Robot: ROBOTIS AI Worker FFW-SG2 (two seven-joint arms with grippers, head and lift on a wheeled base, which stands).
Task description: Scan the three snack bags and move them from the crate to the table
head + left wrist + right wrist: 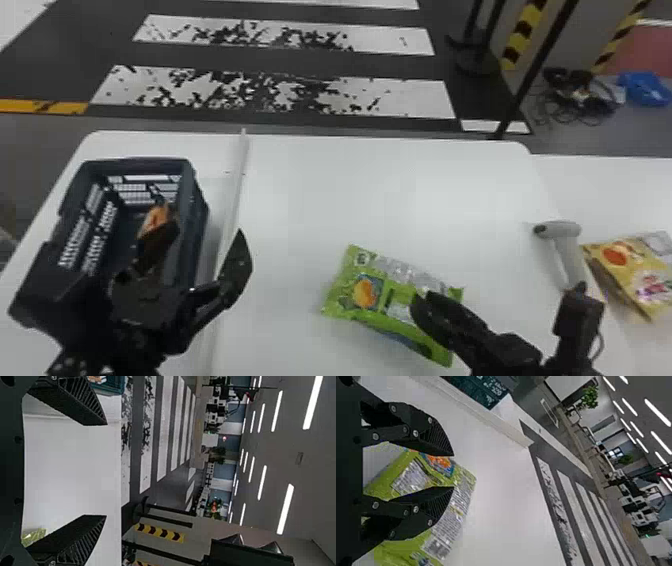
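The right tool (453, 471), its fingers parted, is over the near right end of the green snack bag (345, 295), which slants from far left to near right on the surface (300, 200); that nearer arm looks likelier to take it. The left tool (106, 470), spread wide, is by the crate (200, 220), an orange bag (154, 220) inside. Rightward, the scanner (567, 255) sits beside a yellow bag (635, 275).

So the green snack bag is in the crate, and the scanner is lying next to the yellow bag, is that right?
Not quite. The head view shows the green snack bag lying on the table, not in the crate. The scanner is lying next to the yellow bag, as you said.
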